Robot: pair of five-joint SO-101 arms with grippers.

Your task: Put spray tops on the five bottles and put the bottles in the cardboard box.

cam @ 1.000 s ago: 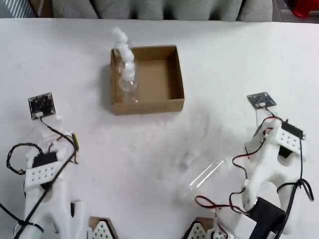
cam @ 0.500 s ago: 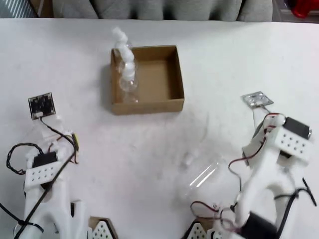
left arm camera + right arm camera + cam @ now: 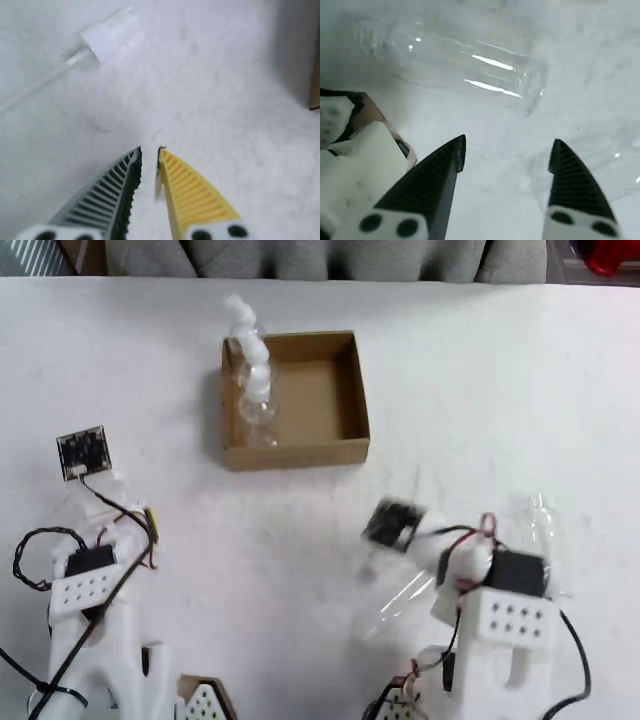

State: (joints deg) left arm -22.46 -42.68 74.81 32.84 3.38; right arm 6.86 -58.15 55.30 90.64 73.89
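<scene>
The cardboard box (image 3: 300,400) stands open at the table's middle back, with two clear bottles with spray tops (image 3: 255,375) upright at its left wall. A clear bottle without a top (image 3: 405,595) lies on the table in front of the box, and my right arm (image 3: 490,605) hangs over it. In the right wrist view this bottle (image 3: 465,65) lies just beyond my open right gripper (image 3: 509,143), which holds nothing. My left gripper (image 3: 149,150) is shut and empty above the bare table. A white spray top (image 3: 107,36) with its thin tube lies ahead of it.
A second clear bottle (image 3: 545,525) lies beside the right arm. The left arm (image 3: 85,580) stands at the front left. A strip of the box's wall (image 3: 315,75) shows in the left wrist view. White arm bases sit along the front edge.
My right arm has swung from the table's right side toward the centre and now hangs over the lying bottle. The left arm, box and bottles have not moved.
</scene>
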